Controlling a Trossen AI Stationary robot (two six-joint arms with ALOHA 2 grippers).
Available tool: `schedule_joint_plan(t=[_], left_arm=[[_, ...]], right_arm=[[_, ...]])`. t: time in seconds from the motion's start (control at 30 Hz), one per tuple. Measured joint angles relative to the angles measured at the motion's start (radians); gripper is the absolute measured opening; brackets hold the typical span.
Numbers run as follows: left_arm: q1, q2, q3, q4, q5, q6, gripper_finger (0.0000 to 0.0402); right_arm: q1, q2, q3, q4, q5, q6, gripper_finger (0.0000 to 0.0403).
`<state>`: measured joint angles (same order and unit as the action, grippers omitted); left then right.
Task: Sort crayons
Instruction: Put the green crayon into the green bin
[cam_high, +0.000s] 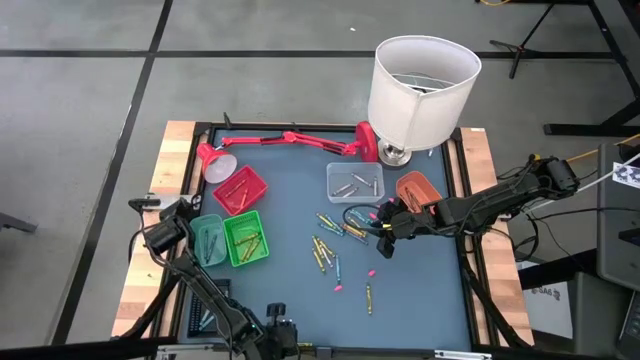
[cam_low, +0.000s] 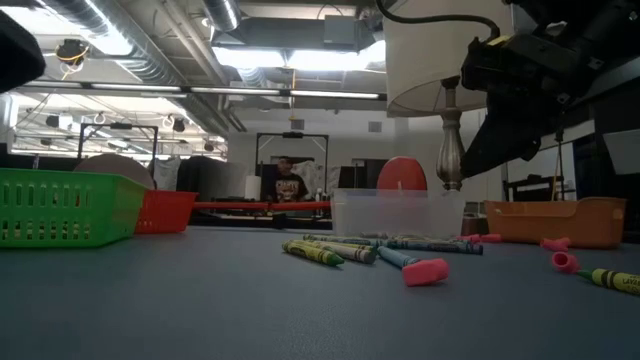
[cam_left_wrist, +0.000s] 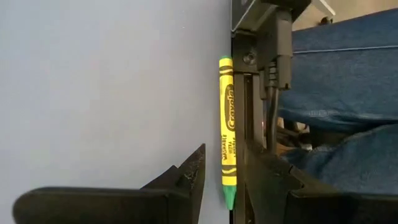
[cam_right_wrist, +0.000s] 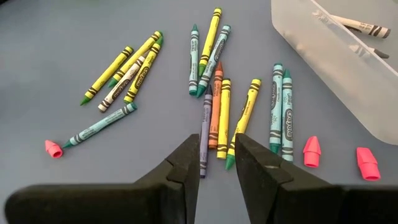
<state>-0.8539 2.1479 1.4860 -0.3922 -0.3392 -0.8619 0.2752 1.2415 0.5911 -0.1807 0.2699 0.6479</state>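
A lab or workshop is showing here: exposed ceiling ducts (cam_low: 150, 40), strip lights, concrete floor (cam_high: 80, 100) (a person is sitting far behind).

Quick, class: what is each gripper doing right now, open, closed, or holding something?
Left gripper: open, empty, beside a green crayon at the table edge.
Right gripper: open, empty, above the loose crayons.
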Motion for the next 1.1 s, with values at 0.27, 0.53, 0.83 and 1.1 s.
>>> schedule_joint_plan(t=[0.27, 0.53, 0.83, 1.1], left_arm=[[-0.006, 0.021, 0.000, 0.005, 0.021, 0.005, 0.0092], [-0.002, 0.024, 0.000, -0.002, 0.046, 0.008, 0.0092], [0.017, 0.024, 0.002, -0.061, 0.059, -0.010, 0.0091], [0.050, 0.021, 0.004, -0.084, 0.096, -0.019, 0.0090]], right_arm=[[0.000, 0.000, 0.000, 0.000, 0.000, 0.000, 0.0099], [0.000, 0.000, 0.000, -0.001, 0.000, 0.000, 0.0099], [0.000, 0.000, 0.000, -0.001, 0.000, 0.000, 0.0099], [0.000, 0.000, 0.000, -0.001, 0.000, 0.000, 0.0099]])
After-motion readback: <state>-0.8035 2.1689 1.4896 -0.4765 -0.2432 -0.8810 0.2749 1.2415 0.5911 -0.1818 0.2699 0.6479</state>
